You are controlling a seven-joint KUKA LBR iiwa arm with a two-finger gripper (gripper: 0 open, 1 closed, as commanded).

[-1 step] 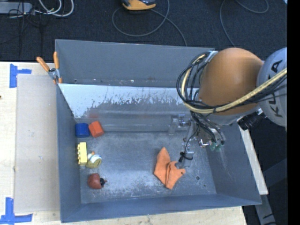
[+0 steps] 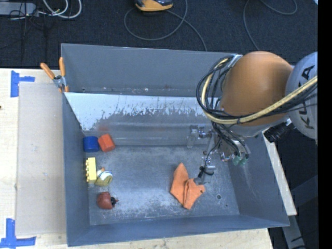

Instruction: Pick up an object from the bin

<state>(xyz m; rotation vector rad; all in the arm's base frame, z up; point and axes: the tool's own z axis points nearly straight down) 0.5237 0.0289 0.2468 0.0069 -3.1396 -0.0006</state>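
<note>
While the cloth (image 2: 184, 190) lies crumpled on the floor of the bin (image 2: 155, 79), right of centre, the hand (image 2: 202, 176) hangs at its upper right corner and seems to touch the fabric. We cannot tell whether the hand is spread or pressed together. We judge the step in hand to be the grasp on this orange cloth. To do it well, we would set the hand over a raised fold rather than the flat edge. We would then press down to the floor, close fully and lift straight up, so the limp fabric neither slips out nor drags. The bin's right wall is near, so we would keep the arm (image 2: 257, 84) clear of it.

Counting from the left, we see:
- one blue block (image 2: 91, 143)
- one orange block (image 2: 107, 142) touching it
- one yellow block (image 2: 91, 170)
- one round yellow-and-white thing (image 2: 105, 178) just beside that
- one dark red lump (image 2: 105, 201) below them
- the one cloth, well apart from the rest

That makes six things in all.
</note>
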